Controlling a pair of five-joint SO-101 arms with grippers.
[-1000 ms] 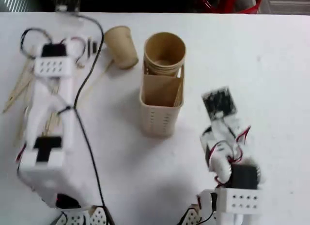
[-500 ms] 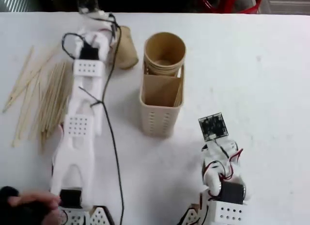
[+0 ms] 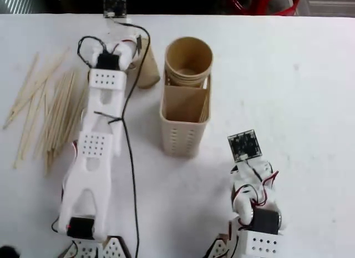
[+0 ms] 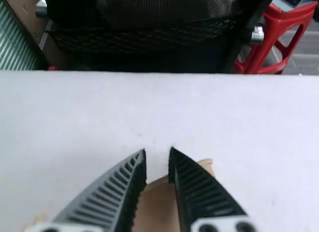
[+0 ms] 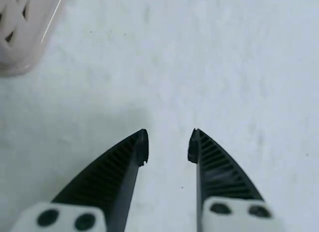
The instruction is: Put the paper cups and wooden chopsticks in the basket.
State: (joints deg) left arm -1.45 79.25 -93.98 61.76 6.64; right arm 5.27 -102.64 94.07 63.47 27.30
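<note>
1. The chopsticks [image 3: 50, 114] lie loose on the table [image 3: 310, 102] at the far left. They are fanned out in a rough bundle, well apart from the basket.
2. The left arm [image 3: 94, 141] stretches away over the table just beside the chopsticks' right edge. A black cable [image 3: 130, 158] runs along it.
3. The left gripper [image 4: 157, 157] is over a lying cup [image 4: 155, 204]. Its jaws stand narrowly apart, with bare table showing in the gap at the tips and the cup's brown side showing between them farther back. Whether they touch the cup, I cannot tell.
4. In the high view that lying cup [image 3: 147, 64] is on its side at the far end of the left arm, partly covered by it. It is just left of the basket and outside it.
5. The basket [image 3: 183, 130] stands upright near the table's middle, between the two arms. A cup stack [image 3: 188, 61] sits upright in its far compartment, mouths up.
6. The right arm [image 3: 252, 197] is folded back at the near edge, to the right of the basket and apart from it.
7. The right gripper [image 5: 168, 141] is over bare table with its jaws clearly apart and nothing between them. A corner of the basket [image 5: 20, 27] shows off to one side.
</note>
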